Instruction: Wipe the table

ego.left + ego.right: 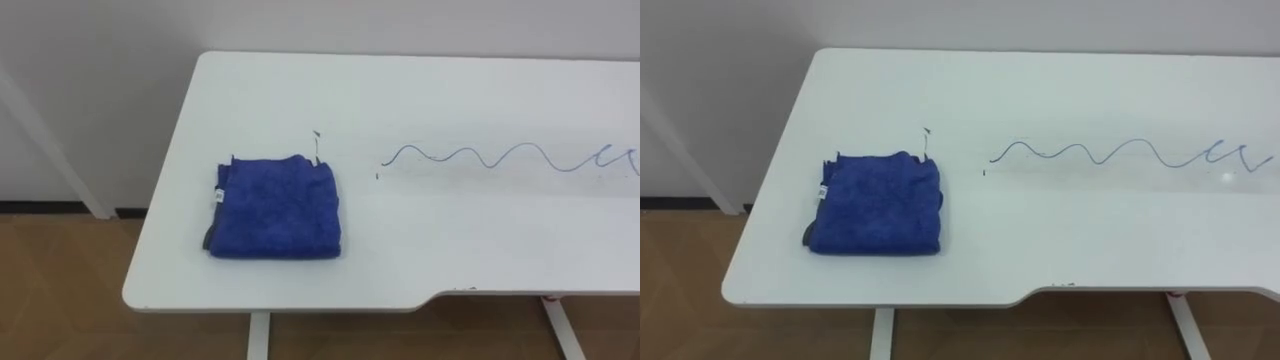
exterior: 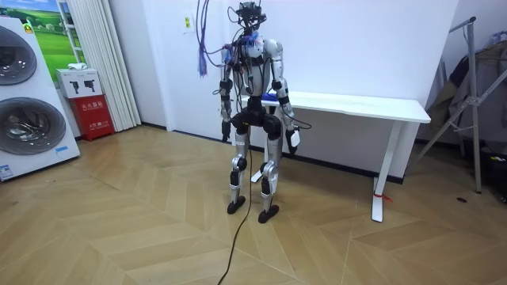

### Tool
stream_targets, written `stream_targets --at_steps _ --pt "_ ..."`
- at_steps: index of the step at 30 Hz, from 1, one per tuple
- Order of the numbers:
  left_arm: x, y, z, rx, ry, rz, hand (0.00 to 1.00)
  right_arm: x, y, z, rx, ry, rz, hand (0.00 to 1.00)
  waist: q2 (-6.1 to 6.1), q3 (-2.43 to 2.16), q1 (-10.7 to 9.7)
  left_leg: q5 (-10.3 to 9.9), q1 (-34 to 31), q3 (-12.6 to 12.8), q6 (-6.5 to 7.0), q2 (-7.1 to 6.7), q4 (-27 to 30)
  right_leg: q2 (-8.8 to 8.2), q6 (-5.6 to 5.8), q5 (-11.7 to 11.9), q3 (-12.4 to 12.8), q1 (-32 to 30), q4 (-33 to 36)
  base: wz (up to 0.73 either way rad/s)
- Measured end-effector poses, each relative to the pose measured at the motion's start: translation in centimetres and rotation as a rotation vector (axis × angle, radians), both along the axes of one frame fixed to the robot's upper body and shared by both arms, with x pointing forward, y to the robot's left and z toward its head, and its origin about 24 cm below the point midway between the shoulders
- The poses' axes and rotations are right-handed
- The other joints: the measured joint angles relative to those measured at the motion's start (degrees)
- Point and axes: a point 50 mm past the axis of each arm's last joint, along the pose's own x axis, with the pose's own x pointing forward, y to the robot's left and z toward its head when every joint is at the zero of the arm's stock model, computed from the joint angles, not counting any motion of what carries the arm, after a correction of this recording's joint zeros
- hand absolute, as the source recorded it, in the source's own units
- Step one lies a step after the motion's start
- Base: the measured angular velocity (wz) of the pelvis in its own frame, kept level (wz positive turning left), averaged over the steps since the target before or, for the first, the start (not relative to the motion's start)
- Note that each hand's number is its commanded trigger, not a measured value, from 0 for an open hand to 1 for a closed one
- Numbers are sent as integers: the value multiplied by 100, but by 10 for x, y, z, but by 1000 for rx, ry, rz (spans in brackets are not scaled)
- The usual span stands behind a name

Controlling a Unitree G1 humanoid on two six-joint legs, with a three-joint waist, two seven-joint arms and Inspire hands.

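In the left eye view you have a folded, deep blue terry cloth (image 1: 277, 207) lying flat on the long white rectangular table (image 1: 450, 240), near its left end and close to the front edge. To the cloth's right, apart from it, a thin blue wavy pen line (image 1: 500, 157) runs across the tabletop to the picture's right edge. A small dark mark (image 1: 316, 133) sits just beyond the cloth's far right corner.

In the room view you see the robot standing upright on the wooden herringbone floor (image 2: 119, 222), at the table's end on the room view's left, with both arms hanging down. Its left robot hand (image 2: 225, 128) hangs by its hip and its right robot hand (image 2: 293, 139) hangs below the table's edge. Whether either is spread or closed, you cannot tell. A white washing machine (image 2: 24, 119) stands at the room view's far left.

In the right eye view the cloth lies square to the table's edges, with a white table leg (image 1: 880, 335) below the front edge near it
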Motion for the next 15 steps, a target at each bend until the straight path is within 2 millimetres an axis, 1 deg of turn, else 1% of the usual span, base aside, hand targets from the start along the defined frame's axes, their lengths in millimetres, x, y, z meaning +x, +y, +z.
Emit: stream_targets --at_steps 2,5,6,8,10,12,13,14,15 --pt "-1 0 0 -6 14 1 0 -2 0 -1 -3 16 -17 0 -12 5 -11 0 0 0 0 0 1 -1 0 0 -2 5 -5 0" --pt "-9 0 -1 -21 45 12 0 -8 -2 -1 -19 45 -82 0 -22 8 2 0 21 -5 0 -1 0 -1 2 -1 -3 25 -12 0" --pt "-12 0 -1 -23 58 20 0 -14 -3 -1 -25 57 -119 0 -26 7 -10 0 31 -3 0 -1 -3 0 2 -1 -5 28 -24 0" --pt "-15 2 -1 -22 70 49 0 -19 -7 -1 -35 65 -206 0 -36 -1 -38 0 41 -5 0 -1 -4 -1 3 -3 -8 36 -26 0" --pt "-23 9 0 -7 90 106 0 -25 -16 1 -71 72 -314 0 -62 -6 -127 0 46 -6 0 -1 -2 -2 5 -3 -11 57 -20 0" --pt "-28 15 2 7 100 151 0 -29 -23 2 -102 85 -392 0 -84 7 -184 0 107 -6 0 -2 -2 -4 5 -4 -4 110 -23 0" --pt "-30 19 3 18 98 179 0 -30 -29 4 -123 90 -453 0 -109 -2 -221 0 145 -6 0 -7 -1 -10 14 -13 -4 146 -20 0" --pt "-30 21 3 22 95 190 0 -31 -32 5 -137 92 -475 0 -120 -3 -232 0 154 -6 0 -12 -1 -15 17 -19 -4 155 -16 0" --pt "-29 25 5 34 90 190 0 -30 -41 7 -169 90 -505 0 -138 2 -295 0 160 -5 0 -18 -1 -22 19 -20 -8 144 -13 0"
